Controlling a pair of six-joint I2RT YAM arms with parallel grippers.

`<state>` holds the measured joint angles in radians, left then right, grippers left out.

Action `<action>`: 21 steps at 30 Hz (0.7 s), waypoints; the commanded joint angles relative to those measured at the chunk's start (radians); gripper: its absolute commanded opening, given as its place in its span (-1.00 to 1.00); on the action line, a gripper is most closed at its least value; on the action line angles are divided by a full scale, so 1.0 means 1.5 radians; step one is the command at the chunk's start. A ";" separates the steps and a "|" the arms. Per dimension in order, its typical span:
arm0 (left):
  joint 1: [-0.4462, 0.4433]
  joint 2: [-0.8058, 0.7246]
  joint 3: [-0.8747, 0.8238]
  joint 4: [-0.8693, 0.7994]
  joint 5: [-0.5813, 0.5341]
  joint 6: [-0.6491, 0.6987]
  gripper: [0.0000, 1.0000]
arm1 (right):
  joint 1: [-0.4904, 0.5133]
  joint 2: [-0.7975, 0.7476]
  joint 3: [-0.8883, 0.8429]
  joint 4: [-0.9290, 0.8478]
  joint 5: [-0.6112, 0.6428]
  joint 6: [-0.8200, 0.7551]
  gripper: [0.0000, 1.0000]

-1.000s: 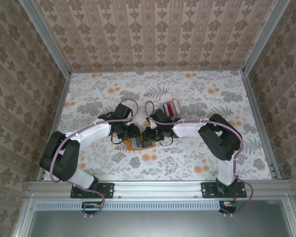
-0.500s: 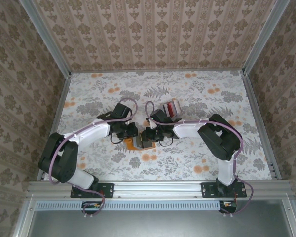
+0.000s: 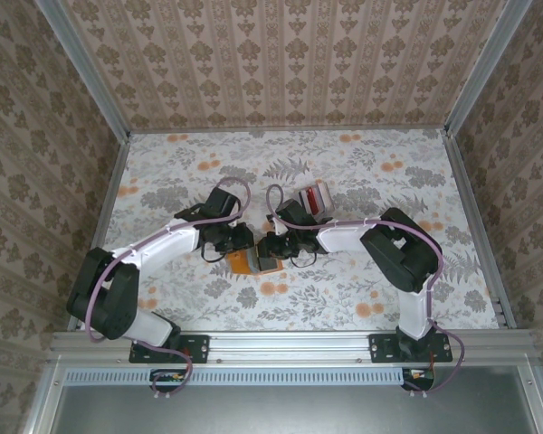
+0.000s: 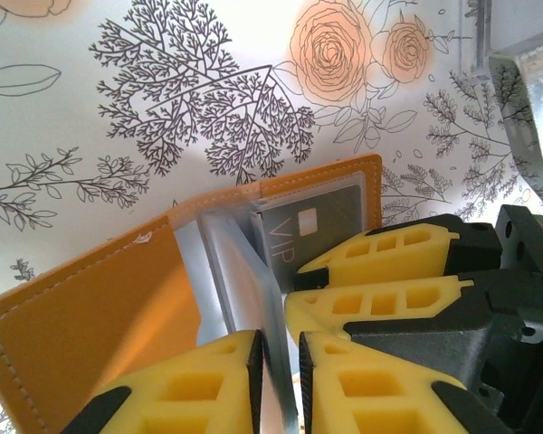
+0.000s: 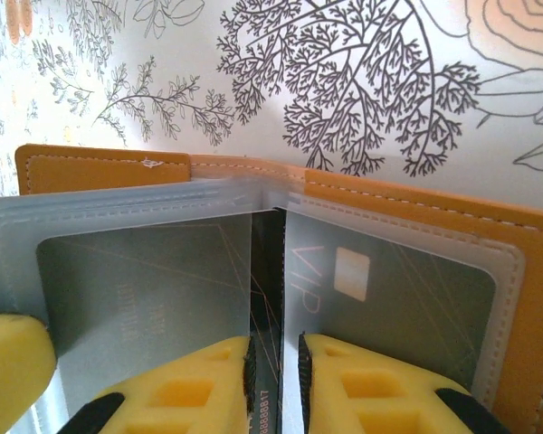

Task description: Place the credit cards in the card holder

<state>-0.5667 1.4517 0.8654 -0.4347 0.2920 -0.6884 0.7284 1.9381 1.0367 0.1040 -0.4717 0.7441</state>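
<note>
The orange card holder (image 3: 245,264) lies open on the table between both grippers, its clear inner sleeves (image 4: 235,271) standing up. My left gripper (image 4: 281,348) is closing on the edge of one clear sleeve. My right gripper (image 5: 276,348) is part open at a dark grey card (image 5: 270,271) held on edge between two sleeves. A grey card marked VIP (image 5: 389,289) sits inside the sleeve to the right, and another grey card (image 5: 145,289) in the sleeve to the left. The remaining credit cards (image 3: 315,196), red, white and grey, lie stacked behind the right gripper (image 3: 270,249).
The flowered table (image 3: 389,172) is walled at the back and both sides, with a metal rail (image 3: 290,344) along the near edge. The two wrists sit almost touching over the holder. Open floor lies left, right and behind.
My left gripper has narrowed onto the clear sleeve and shifted slightly. The right gripper and the holder have barely moved.
</note>
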 commanded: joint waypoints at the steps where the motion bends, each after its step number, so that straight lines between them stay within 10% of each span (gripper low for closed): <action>1: 0.007 -0.018 0.014 -0.020 0.003 -0.005 -0.63 | -0.005 0.022 -0.018 -0.008 0.000 0.010 -0.54; 21: 0.013 -0.029 0.010 0.023 0.063 -0.035 -0.94 | -0.009 0.044 -0.012 0.000 -0.014 0.015 -0.53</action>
<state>-0.5545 1.4364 0.8688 -0.4385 0.3202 -0.7048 0.7223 1.9560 1.0321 0.1532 -0.5060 0.7628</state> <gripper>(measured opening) 0.047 0.232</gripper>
